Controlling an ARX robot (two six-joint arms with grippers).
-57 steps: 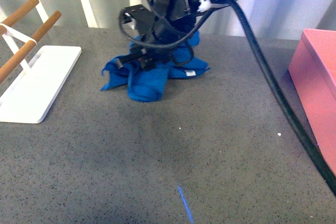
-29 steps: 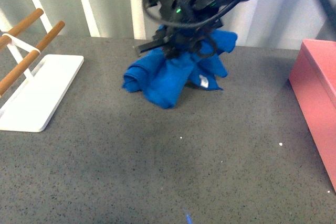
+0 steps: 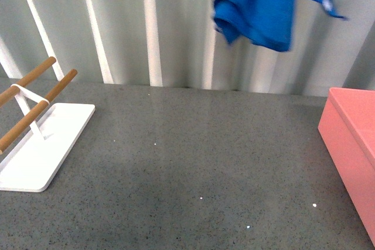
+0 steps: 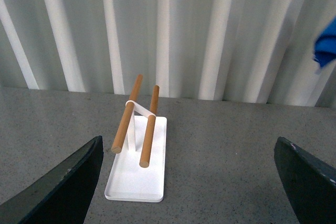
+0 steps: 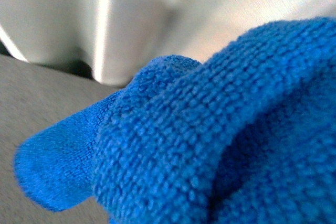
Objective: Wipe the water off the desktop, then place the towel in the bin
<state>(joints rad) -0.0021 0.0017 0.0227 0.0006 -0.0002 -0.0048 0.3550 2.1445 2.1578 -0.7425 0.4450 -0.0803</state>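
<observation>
We see the towel (image 3: 266, 4) hanging in the air, clear of the table (image 3: 193, 144). It is above the far edge and toward the right side, and the frame cuts off its top. The right claw does not show in the front view. Its own wrist view is filled with fuzzy blue cloth close against the lens, so we cannot tell how far that claw is open or whether it has hold of the cloth.

The bin (image 3: 351, 139) sits at the table's right edge, lower than the towel and further right. Only one wall and part of its rim are in frame, and we cannot see inside it.

The left claw (image 4: 188, 142) is spread wide with nothing between its fingers (image 4: 68, 182). It is well apart from the towel, and its camera catches only a blue sliver of the cloth. A white rack (image 3: 41, 150) with wooden rods stands on the table by the left edge, in front of that claw.
</observation>
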